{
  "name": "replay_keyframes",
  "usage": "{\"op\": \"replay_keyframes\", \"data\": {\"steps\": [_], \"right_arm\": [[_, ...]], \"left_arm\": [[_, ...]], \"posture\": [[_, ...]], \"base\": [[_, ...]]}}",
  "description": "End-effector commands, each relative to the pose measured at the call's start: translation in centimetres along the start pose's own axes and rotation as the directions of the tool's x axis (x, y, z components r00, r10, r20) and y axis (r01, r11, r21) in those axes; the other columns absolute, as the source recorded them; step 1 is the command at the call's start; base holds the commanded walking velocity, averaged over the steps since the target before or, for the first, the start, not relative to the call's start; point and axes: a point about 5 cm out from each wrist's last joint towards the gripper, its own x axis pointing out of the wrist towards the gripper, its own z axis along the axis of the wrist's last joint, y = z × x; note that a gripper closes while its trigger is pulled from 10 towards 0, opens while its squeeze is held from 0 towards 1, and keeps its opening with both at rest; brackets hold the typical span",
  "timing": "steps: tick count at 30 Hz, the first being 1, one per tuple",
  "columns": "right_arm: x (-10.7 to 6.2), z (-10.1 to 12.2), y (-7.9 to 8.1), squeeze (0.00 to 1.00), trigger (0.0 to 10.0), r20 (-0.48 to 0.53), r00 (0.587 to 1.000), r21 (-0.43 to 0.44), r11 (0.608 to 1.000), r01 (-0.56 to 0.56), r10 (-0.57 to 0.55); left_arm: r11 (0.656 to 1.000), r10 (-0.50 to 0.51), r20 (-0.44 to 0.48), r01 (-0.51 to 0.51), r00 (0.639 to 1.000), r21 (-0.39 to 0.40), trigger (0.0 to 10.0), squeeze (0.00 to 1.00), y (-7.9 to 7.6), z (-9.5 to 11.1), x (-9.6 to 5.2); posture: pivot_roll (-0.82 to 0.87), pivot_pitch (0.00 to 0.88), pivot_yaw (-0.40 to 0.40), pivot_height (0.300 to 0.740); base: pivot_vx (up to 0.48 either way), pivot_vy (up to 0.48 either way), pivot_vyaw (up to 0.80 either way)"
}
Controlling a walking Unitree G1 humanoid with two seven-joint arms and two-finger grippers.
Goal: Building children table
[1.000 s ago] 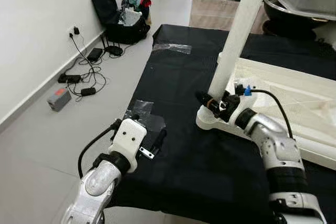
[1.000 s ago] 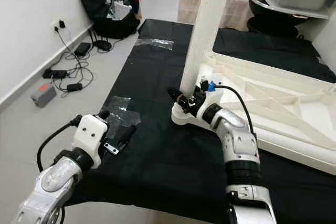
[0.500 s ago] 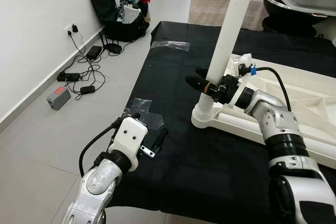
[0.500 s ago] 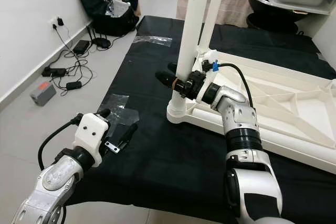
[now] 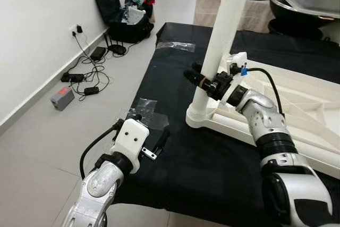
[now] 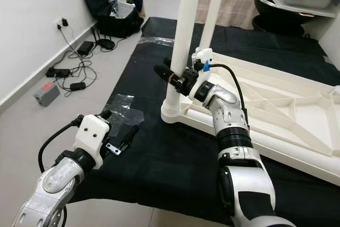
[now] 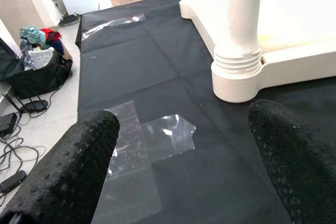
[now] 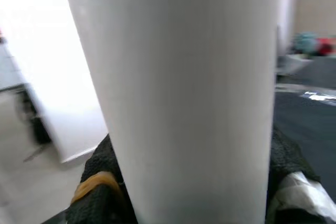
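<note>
Black mat (image 5: 175, 78) on tiled floor (image 5: 48, 131)

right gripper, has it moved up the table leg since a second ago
Yes. The right gripper gripped the table leg just above its ribbed socket; now it grips clearly higher up the leg.

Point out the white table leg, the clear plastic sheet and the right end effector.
White cylindrical table leg (image 6: 183, 41), right eye view, mid-shaft.
Clear plastic sheet (image 7: 152, 137), left wrist view, centre.
Right end effector (image 6: 171, 74), right eye view, between fingertips.
</note>
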Motion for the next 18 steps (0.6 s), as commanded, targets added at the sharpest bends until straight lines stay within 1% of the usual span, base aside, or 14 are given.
{"op": "replay_keyframes", "data": {"steps": [1, 2, 3, 4, 5, 6, 7, 8, 9, 10, 14, 16, 17, 18], "right_arm": [[-1.3, -2.3, -1.2, 0.0, 0.0, -0.071, 0.98, 0.031, 0.982, 0.186, -0.184], [-1.8, -2.4, -1.7, 0.0, 0.0, -0.065, 0.93, -0.043, 0.932, 0.359, -0.361], [-2.6, -2.5, -2.3, 0.0, 0.0, -0.057, 0.839, -0.073, 0.84, 0.537, -0.542], [-3.5, -2.6, -2.3, 0.0, 0.0, -0.041, 0.746, -0.096, 0.746, 0.659, -0.665], [-3.5, -2.6, -2.3, 0.0, 0.0, -0.041, 0.746, -0.096, 0.746, 0.659, -0.665], [-4.8, -2.9, -1.3, 0.0, 0.0, -0.027, 0.606, -0.055, 0.606, 0.793, -0.795], [-4.8, -2.9, -1.3, 0.0, 0.0, -0.027, 0.606, -0.055, 0.606, 0.793, -0.795], [-5.1, -3.0, -0.7, 0.0, 0.0, -0.016, 0.565, -0.028, 0.565, 0.824, -0.825], [-5.1, -3.0, -0.7, 0.0, 0.0, -0.016, 0.565, -0.028, 0.565, 0.824, -0.825], [-5.3, -3.1, 0.1, 0.0, 0.0, -0.014, 0.525, 0.015, 0.525, 0.851, -0.851], [-4.9, -3.2, 1.6, 0.0, 0.0, -0.01, 0.499, 0.063, 0.497, 0.865, -0.867], [-4.4, -3.2, 2.3, 0.0, 0.0, -0.014, 0.503, 0.069, 0.501, 0.863, -0.864], [-3.7, -3.2, 2.8, 0.0, 10.0, -0.012, 0.544, 0.055, 0.543, 0.838, -0.839], [-3.7, -3.2, 2.8, 0.0, 10.0, -0.012, 0.544, 0.055, 0.543, 0.838, -0.839]], "left_arm": [[1.0, -0.006, -0.007, 0.006, 1.0, 0.0, 10.0, 0.0, -0.2, -0.2, 0.0], [1.0, -0.009, -0.008, 0.009, 1.0, -0.001, 10.0, 0.0, -0.2, -0.2, 0.0], [1.0, -0.011, -0.012, 0.011, 1.0, -0.002, 10.0, 0.0, -0.2, -0.4, -0.1], [1.0, -0.013, -0.013, 0.013, 1.0, -0.003, 10.0, 0.0, -0.3, -0.4, -0.1], [1.0, -0.013, -0.013, 0.013, 1.0, -0.003, 10.0, 0.0, -0.3, -0.4, -0.1], [1.0, -0.014, -0.013, 0.014, 1.0, -0.003, 10.0, 0.0, -0.4, -0.5, 0.0], [1.0, -0.014, -0.013, 0.014, 1.0, -0.003, 10.0, 0.0, -0.4, -0.5, 0.0], [1.0, -0.012, -0.011, 0.012, 1.0, -0.004, 10.0, 0.0, -0.4, -0.4, 0.0], [1.0, -0.012, -0.011, 0.012, 1.0, -0.004, 10.0, 0.0, -0.4, -0.4, 0.0], [1.0, -0.01, -0.008, 0.01, 1.0, -0.004, 10.0, 0.0, -0.4, -0.3, 0.1], [1.0, -0.007, -0.007, 0.007, 1.0, -0.005, 10.0, 0.0, -0.4, -0.3, 0.0], [1.0, -0.007, -0.008, 0.007, 1.0, -0.005, 10.0, 0.0, -0.4, -0.3, 0.0], [1.0, -0.008, -0.009, 0.008, 1.0, -0.005, 10.0, 0.0, -0.4, -0.4, 0.0], [1.0, -0.008, -0.009, 0.008, 1.0, -0.005, 10.0, 0.0, -0.4, -0.4, 0.0]], "posture": [[0.12, 0.102, -0.04, 0.74], [0.12, 0.097, -0.038, 0.74], [0.12, 0.097, -0.039, 0.74], [0.12, 0.092, -0.041, 0.74], [0.12, 0.092, -0.041, 0.74], [0.12, 0.095, -0.047, 0.74], [0.12, 0.095, -0.047, 0.74], [0.12, 0.095, -0.047, 0.74], [0.12, 0.095, -0.047, 0.74], [0.12, 0.094, -0.042, 0.74], [0.12, 0.091, -0.043, 0.74], [0.12, 0.091, -0.047, 0.74], [0.12, 0.097, -0.048, 0.74], [0.12, 0.097, -0.048, 0.74]], "base": [[0.0, 0.0, 0.0], [0.0, 0.0, 0.0], [0.0, 0.0, 0.0], [0.0, 0.0, 0.0], [0.0, 0.0, 0.0], [0.0, 0.0, 0.0], [0.0, 0.0, 0.0], [0.0, 0.0, 0.0], [0.0, 0.0, 0.0], [0.0, 0.0, 0.0], [0.0, 0.0, 0.0], [0.0, 0.0, 0.0], [0.0, 0.0, 0.0], [0.0, 0.0, 0.0]]}}
